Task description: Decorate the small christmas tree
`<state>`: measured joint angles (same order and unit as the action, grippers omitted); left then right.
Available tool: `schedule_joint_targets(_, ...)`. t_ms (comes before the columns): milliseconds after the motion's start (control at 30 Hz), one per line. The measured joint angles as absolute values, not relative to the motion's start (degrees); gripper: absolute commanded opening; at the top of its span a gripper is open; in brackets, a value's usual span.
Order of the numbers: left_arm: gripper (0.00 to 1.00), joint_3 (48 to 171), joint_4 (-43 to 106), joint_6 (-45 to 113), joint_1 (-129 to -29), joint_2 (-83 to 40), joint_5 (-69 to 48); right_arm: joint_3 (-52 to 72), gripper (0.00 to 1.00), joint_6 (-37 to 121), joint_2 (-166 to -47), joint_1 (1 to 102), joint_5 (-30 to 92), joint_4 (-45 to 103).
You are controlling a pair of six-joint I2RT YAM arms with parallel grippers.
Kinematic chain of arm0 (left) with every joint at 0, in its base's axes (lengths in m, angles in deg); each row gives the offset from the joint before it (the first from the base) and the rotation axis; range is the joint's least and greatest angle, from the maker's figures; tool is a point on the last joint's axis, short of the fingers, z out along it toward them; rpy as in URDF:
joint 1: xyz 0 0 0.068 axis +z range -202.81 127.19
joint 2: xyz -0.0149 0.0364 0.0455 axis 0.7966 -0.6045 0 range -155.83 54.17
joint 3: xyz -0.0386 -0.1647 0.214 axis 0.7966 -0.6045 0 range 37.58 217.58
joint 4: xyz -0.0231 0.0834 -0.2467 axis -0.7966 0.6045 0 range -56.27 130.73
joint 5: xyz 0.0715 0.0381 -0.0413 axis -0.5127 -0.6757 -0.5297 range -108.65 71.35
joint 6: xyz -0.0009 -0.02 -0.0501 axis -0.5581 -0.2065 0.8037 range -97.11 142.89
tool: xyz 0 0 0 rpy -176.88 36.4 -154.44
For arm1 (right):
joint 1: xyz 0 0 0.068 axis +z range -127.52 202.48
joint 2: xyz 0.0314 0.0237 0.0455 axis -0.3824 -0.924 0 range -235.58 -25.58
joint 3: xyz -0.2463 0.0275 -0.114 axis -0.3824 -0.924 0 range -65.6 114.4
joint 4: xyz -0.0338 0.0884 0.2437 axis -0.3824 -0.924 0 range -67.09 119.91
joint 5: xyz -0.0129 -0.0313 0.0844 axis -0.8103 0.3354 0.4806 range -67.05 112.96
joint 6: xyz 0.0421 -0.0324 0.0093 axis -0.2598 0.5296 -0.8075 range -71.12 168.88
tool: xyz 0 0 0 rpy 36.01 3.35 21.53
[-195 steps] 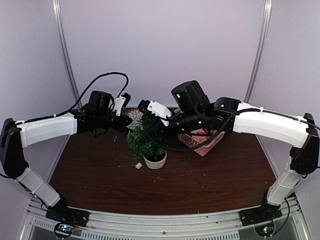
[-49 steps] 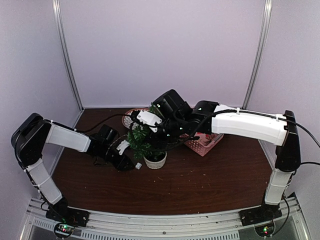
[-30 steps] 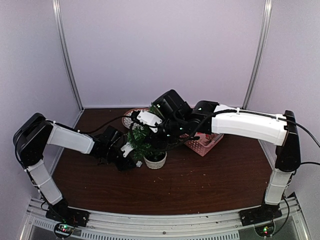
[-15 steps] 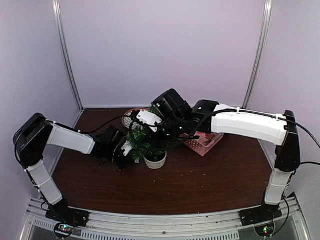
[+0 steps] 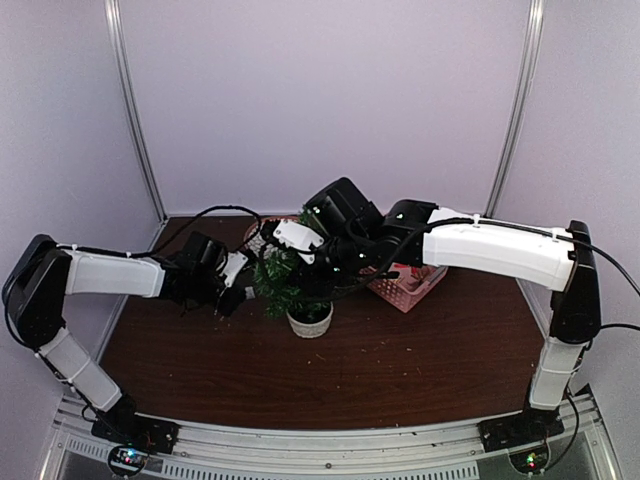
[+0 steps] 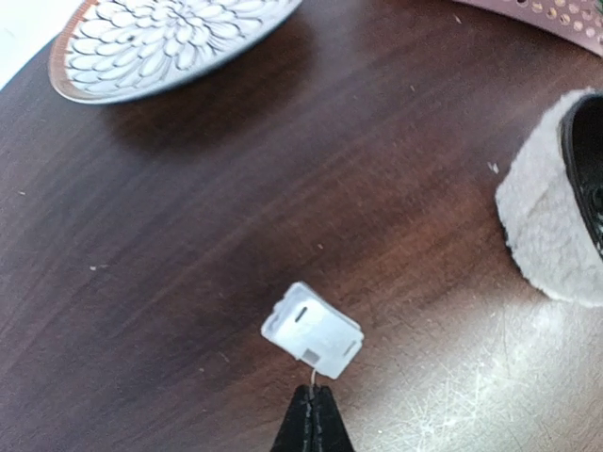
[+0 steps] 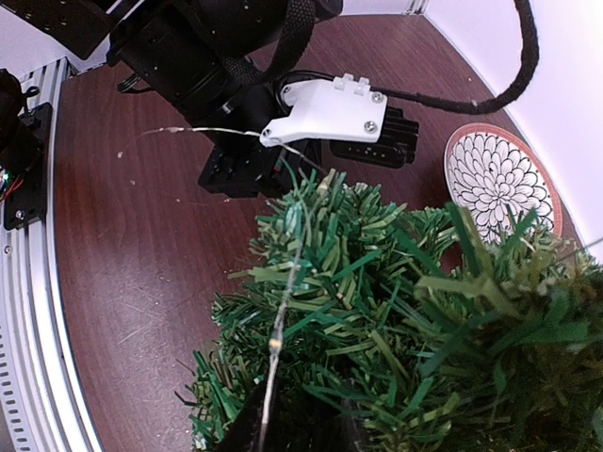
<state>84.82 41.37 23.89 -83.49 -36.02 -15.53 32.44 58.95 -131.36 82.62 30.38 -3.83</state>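
**A:** Where did the small christmas tree stand when you looked?

**B:** Near the middle of the table, upright in its fleecy white pot. A patterned plate lay behind it and a pink basket sat on the right arm's side.

**A:** And the left gripper?

**B:** Its jaws were pressed tight together on a hair-thin wire, with a small white box on the end just past the fingertips. It was on the tree's left, near the pot but apart from it. I took the box for the light string's battery pack. Pinching the wire rather than the box would let the box hang freely, out of the branches.

**A:** Why hold it out to the side?

**B:** In the right wrist view the wire ran from a loose end in open air, past that gripper, to the treetop, then down through the needles. Holding the box end away looked to me like a way to draw the strand taut, so it could be laid over the branches without snagging.

**A:** The right gripper?

**B:** It was pushed in against the foliage from the tree's other side. The strand led down towards its fingers, but needles covered them. I couldn't tell whether it was pinching the wire, gripping a branch, or just spread around them. My guess was that it steadied things.
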Motion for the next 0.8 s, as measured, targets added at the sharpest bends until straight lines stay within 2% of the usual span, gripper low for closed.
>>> schedule_joint_targets(467,0.0,90.4,42.6,26.4,-79.4,-28.9,-21.3,32.4,0.3,59.0,-131.3,82.6,30.7,-3.8)
schedule_joint_targets(800,0.0,103.1,42.9,25.3,-77.2,-33.2,-23.4,32.4,0.37,59.0,-131.1,82.6,30.6,-3.8)
